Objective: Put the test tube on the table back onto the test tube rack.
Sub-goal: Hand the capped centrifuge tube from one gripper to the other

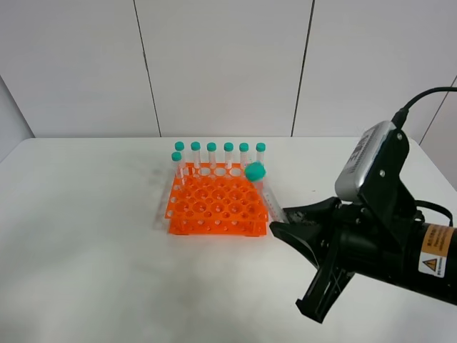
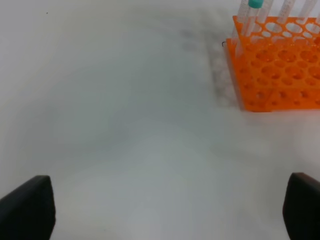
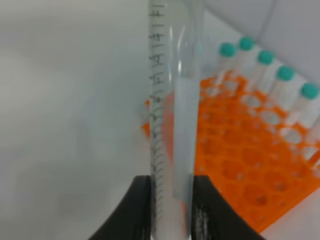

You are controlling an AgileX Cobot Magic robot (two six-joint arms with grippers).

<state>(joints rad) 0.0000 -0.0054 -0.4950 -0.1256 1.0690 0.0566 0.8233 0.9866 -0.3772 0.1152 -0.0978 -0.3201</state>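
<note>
My right gripper [image 1: 280, 221] is shut on the test tube [image 1: 265, 194], a clear graduated tube with a teal cap [image 1: 255, 171]. It is held tilted just off the right side of the orange test tube rack [image 1: 214, 207], cap near the rack's back right corner. In the right wrist view the test tube [image 3: 172, 125] rises from between the black fingers [image 3: 132, 212], its cap out of frame, with the rack [image 3: 240, 165] behind. My left gripper [image 2: 165, 210] is open over the bare table [image 2: 125, 125], well short of the rack [image 2: 277, 70].
Several capped tubes [image 1: 220, 153] stand upright along the rack's back row, and they also appear as capped tubes [image 3: 270, 70] in the right wrist view. The white table [image 1: 86, 236] spreads to the left and front of the rack. A wall stands behind the table.
</note>
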